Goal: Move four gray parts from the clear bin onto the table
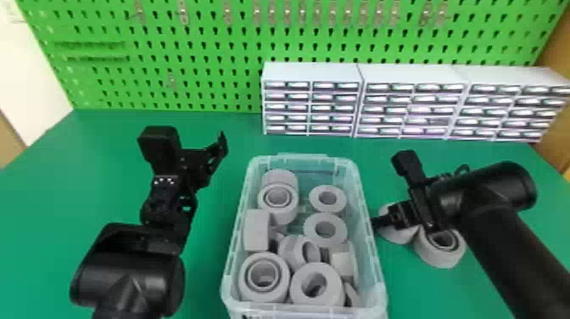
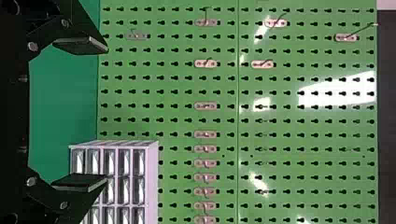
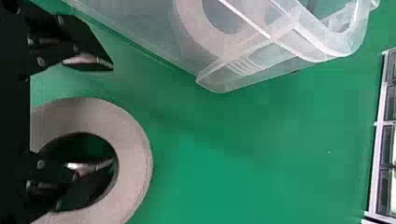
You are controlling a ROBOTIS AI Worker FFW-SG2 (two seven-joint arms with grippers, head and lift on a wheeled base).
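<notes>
A clear bin (image 1: 305, 313) is pictured on a green table (image 1: 203, 271), packed with gray parts (image 1: 335, 292); some are turned with their holes up, others are laid on their sides. Two more are set on the table to the bin's right: a ring-in-ring piece (image 1: 441, 258) nearer the front and, farther back and closer to the bin, a piece (image 1: 396, 237) partly covered by the right gripper (image 1: 400, 216). In the right wrist view its fingers are spread wide, one over a gray ring's hole, the other outside on the bin side; whether the ring is touched cannot be told. To the bin's left, the left gripper (image 1: 202, 159) is held over the table, fingers wide apart. Beyond, drawer cabinets (image 1: 311, 72) are lined up before a green pegboard (image 1: 191, 55) fitted with hooks (image 1: 183, 15).
</notes>
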